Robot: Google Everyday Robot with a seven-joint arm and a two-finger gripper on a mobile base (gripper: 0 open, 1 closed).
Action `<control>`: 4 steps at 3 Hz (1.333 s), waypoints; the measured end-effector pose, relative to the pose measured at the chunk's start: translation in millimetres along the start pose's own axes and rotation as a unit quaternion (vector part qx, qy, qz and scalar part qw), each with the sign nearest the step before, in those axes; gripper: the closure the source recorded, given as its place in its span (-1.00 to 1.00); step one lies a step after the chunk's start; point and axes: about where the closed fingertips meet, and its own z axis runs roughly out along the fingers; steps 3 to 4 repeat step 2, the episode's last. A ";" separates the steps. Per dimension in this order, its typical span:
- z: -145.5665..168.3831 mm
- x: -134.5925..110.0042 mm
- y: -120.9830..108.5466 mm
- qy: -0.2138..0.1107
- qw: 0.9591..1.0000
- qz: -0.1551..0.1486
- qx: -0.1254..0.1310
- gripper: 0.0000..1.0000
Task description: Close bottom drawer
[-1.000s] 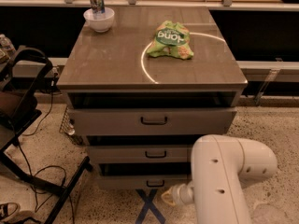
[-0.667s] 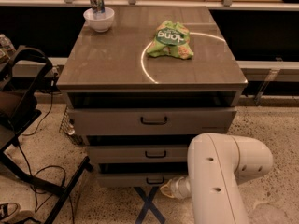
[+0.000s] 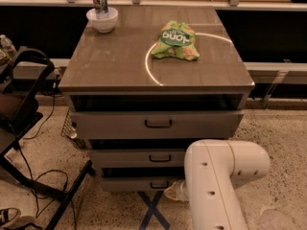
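Note:
The cabinet has three grey-brown drawers. The bottom drawer is the lowest one, with a low flat front and a small dark bar handle. Its front stands slightly out, with a dark gap above it. My white arm reaches down in front of the cabinet's lower right. The gripper is low, just right of the bottom drawer's handle and close to the drawer front; most of it is hidden behind the arm.
The middle drawer and the top drawer stand slightly out too. On the cabinet top lie a green chip bag, a white bowl and a can. A black chair frame with cables stands at left. Blue tape cross marks the floor.
My arm has shifted left and closer to the bottom drawer front. The drawer itself has moved in slightly.

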 end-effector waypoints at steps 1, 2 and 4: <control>25.6 52.7 -7.9 -0.015 0.999 0.025 0.046 1.00; 25.7 52.7 -7.9 -0.015 0.999 0.025 0.046 1.00; 25.7 52.7 -7.9 -0.015 0.999 0.025 0.046 1.00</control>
